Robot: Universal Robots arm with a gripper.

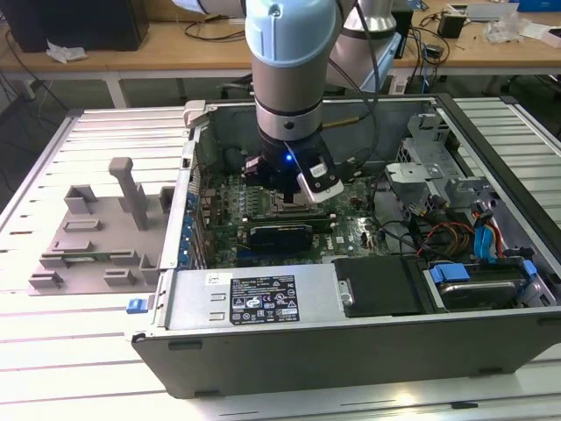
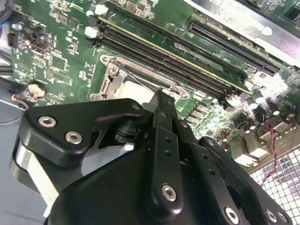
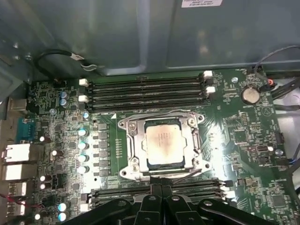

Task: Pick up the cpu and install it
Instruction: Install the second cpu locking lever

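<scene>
Slatted metal workbench (image 1: 53, 368), pale and ribbed. On it, an open computer case (image 1: 351, 351) lying on its side, and at the exterior view's left a grey plastic fixture (image 1: 96, 237) with upright posts. Farther back, a wooden table (image 1: 175, 48) strewn with cables and small parts.

Inside the case: green motherboard (image 3: 243, 140), black memory slots (image 3: 145, 89) on the far and near sides of the socket, a black drive bay (image 1: 381, 285) at the near wall, blue and orange cables (image 1: 486, 237) bundled at the exterior view's right.

Arm reaching straight down into the case, gripper (image 3: 161, 190) low over the board. In the first wrist view, fingers pressed together with no gap between the tips, nothing clamped between them, tips just at the near edge of the socket frame (image 3: 161, 176).

The cpu (image 3: 163, 143) lying flat within the silver socket frame, shiny top up, apart from the fingertips.

In the second wrist view, black gripper linkage covering most of the socket; one side of the frame and part of the cpu visible past it. In the exterior view, socket hidden beneath the arm's wrist. Case's near wall ending above the lower edge.
</scene>
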